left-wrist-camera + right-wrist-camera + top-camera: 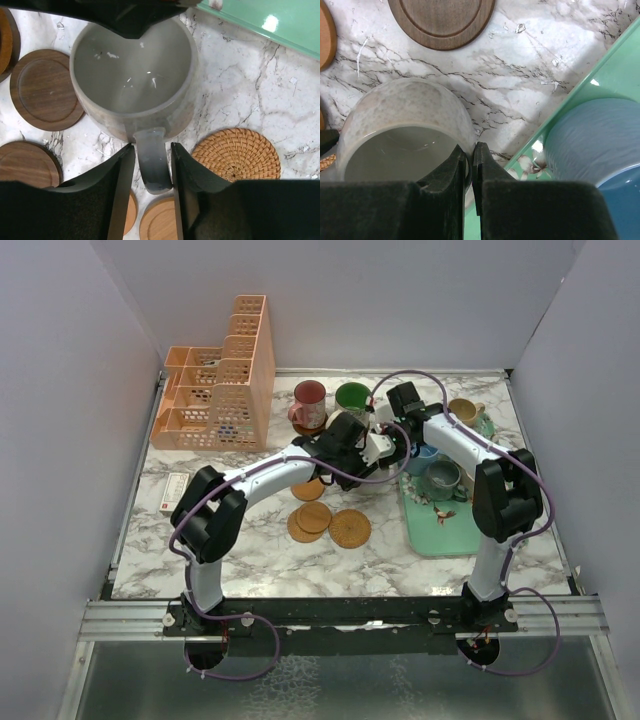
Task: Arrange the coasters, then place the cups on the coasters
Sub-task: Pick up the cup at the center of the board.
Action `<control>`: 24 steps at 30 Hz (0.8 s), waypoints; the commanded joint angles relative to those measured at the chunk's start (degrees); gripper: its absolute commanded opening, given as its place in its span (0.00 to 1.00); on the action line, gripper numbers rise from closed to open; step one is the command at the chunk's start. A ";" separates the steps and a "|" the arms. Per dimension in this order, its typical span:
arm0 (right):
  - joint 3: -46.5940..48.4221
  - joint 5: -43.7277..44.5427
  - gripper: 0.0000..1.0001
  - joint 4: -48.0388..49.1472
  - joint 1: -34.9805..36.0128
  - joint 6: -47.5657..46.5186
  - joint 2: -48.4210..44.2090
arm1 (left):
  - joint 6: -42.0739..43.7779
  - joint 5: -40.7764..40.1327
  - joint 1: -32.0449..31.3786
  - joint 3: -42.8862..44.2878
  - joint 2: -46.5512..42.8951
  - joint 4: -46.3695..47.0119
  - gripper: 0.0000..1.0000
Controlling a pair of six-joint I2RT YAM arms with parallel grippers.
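Observation:
A pale grey cup (132, 75) sits between both grippers, over the marble next to the tray's left edge; I cannot tell whether it rests on the table. My left gripper (152, 150) is closing on its handle (152, 170). My right gripper (470, 150) is shut on its rim, one finger inside and one outside. In the top view the grippers (365, 452) (397, 443) hide the cup. Dark wooden coasters (42, 90) (25, 165), a woven coaster (235, 152) and light wooden coasters (160, 225) lie around it. Loose coasters (313, 517) (350, 528) show in front of the arms.
A red cup (309, 400) and a green cup (352, 397) stand at the back. The mint-green tray (440, 530) on the right holds a grey cup (442, 478) and a blue cup (600, 145); a tan cup (463, 412) stands behind. A peach organiser (215, 390) fills the back left.

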 commanded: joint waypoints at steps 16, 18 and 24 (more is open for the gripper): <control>4.65 -5.89 0.17 -2.90 0.56 -0.16 -4.16 | 2.39 2.99 0.51 0.74 0.39 0.48 0.00; 5.44 -6.11 0.22 -3.80 0.52 -0.44 -4.28 | 1.81 3.77 1.53 -0.17 -0.43 1.85 0.00; 7.93 -7.85 0.30 -6.49 0.49 -0.79 -3.96 | 0.99 6.55 4.83 -2.76 -3.50 5.70 0.00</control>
